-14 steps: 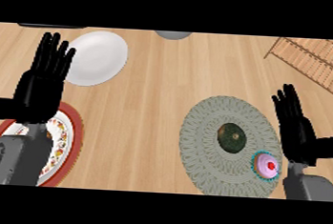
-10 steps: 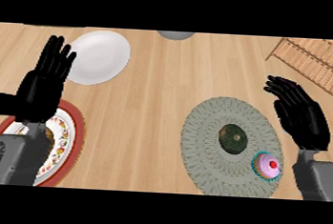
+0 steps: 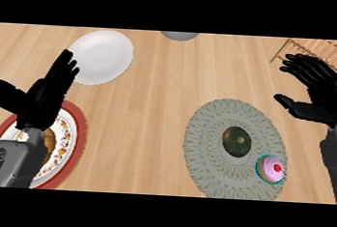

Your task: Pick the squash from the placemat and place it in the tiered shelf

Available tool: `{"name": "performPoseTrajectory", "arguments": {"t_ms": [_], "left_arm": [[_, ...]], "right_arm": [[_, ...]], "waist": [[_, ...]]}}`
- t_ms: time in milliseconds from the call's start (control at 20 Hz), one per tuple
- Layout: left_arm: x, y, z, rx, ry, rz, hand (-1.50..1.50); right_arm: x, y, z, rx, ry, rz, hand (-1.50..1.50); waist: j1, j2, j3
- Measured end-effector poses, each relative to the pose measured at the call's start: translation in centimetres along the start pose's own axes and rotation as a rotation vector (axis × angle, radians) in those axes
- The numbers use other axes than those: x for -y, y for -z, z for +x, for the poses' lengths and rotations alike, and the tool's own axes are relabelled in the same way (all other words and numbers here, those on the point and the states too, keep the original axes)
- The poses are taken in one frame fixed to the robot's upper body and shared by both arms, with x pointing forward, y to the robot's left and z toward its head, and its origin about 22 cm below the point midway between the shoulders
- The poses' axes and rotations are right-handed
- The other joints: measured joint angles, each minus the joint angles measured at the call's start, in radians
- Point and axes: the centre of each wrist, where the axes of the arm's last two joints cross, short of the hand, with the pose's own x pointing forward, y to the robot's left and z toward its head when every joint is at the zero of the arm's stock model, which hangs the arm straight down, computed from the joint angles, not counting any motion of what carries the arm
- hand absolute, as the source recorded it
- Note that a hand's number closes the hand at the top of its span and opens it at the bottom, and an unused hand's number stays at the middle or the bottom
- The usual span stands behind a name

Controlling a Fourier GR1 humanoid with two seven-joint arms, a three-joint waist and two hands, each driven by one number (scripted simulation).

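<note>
Head view: your right hand (image 3: 320,97) has its fingers spread, holding nothing; the squash (image 3: 235,140) sits below and inward of them on the placemat (image 3: 206,132). It looks hard, smooth and rounded, so grip across its widest part.
</note>
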Motion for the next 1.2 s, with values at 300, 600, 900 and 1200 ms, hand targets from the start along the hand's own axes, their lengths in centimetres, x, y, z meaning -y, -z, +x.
{"name": "performPoseTrajectory", "arguments": {"t_ms": [300, 600, 900, 1200], "left_arm": [[-0.5, -0.4, 0.1, -0.030, 0.014, 0.004, 0.00], [-1.1, -0.6, -0.2, -0.047, 0.025, 0.017, 0.00], [-0.8, -0.2, 0.3, -0.040, 0.029, 0.013, 0.00], [-1.2, -0.5, 0.3, -0.046, 0.024, 0.007, 0.00]], "right_arm": [[1.7, -0.1, 3.7, 0.008, -0.053, 0.231, -1.50], [0.5, 0.0, 8.6, -0.154, -0.414, 0.463, -1.50], [-3.6, 0.1, 13.0, -0.208, -0.926, 0.542, -1.50], [-9.6, -1.3, 12.3, -0.272, -1.103, 0.526, -1.50]], "waist": [[-0.012, -0.005, -0.002], [-0.020, -0.010, -0.004], [-0.015, -0.011, -0.005], [-0.010, -0.007, -0.004]]}}
